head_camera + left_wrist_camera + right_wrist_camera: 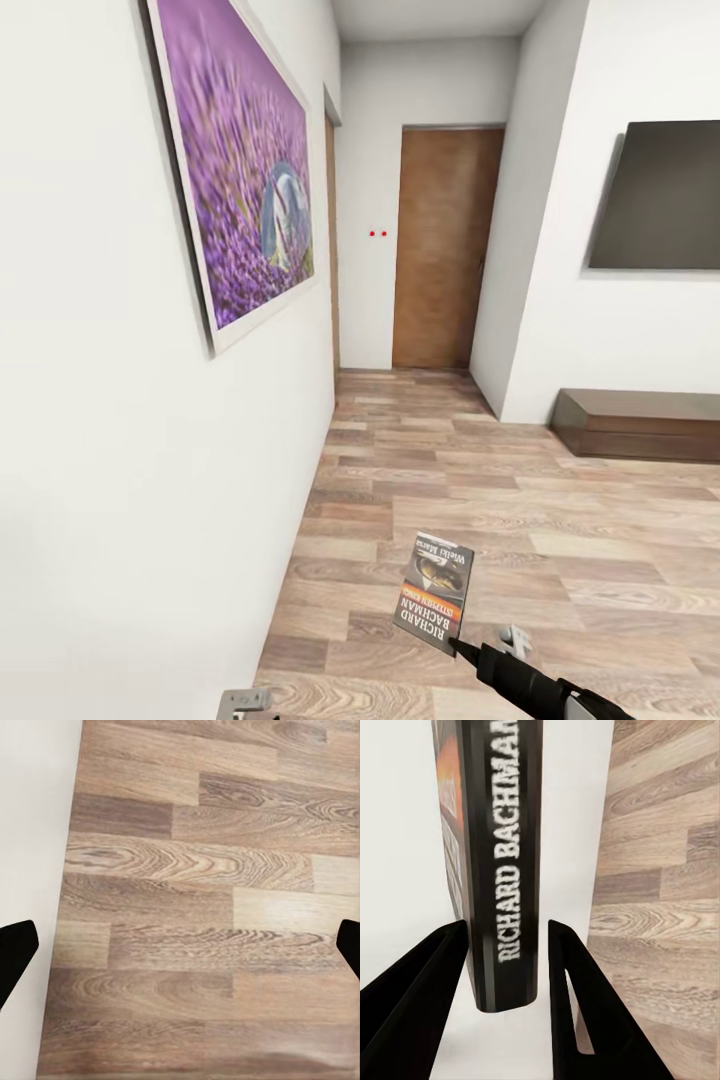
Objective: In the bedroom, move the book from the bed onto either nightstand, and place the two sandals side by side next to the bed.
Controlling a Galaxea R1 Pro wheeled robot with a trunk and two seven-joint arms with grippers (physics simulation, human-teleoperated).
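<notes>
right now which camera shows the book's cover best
The head view: the book is held up above the wood floor with its cover facing the camera, orange band and lettering readable. The right wrist view shows mainly its spine, reading RICHARD BACHMAN, between the right gripper's jaws.
</notes>
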